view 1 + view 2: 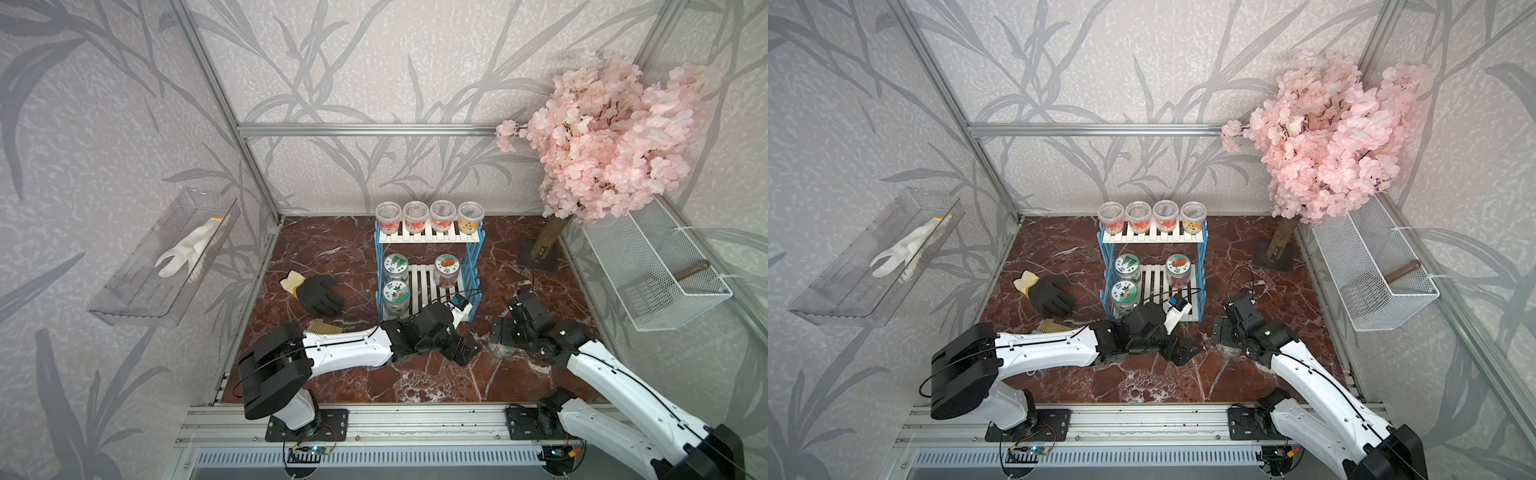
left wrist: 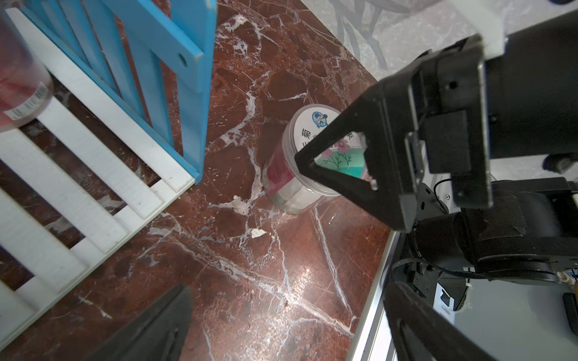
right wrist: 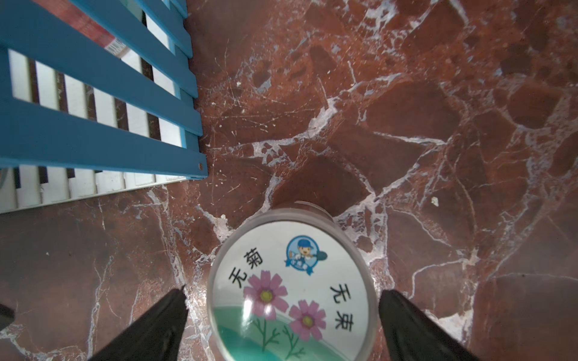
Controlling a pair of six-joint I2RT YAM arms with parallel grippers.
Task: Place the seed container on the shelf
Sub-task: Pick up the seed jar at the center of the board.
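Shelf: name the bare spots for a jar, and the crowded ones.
Lower tier: bare slats in the middle and front right, bordered by two green-lidded jars left and the red-lidded jar behind; the left arm overlaps that front edge. Upper tier: crowded, four cups fill it.

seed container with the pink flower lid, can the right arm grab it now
Probably yes: the right gripper is open with a finger on each side of the seed container, nothing between them, and the shelf stands apart.
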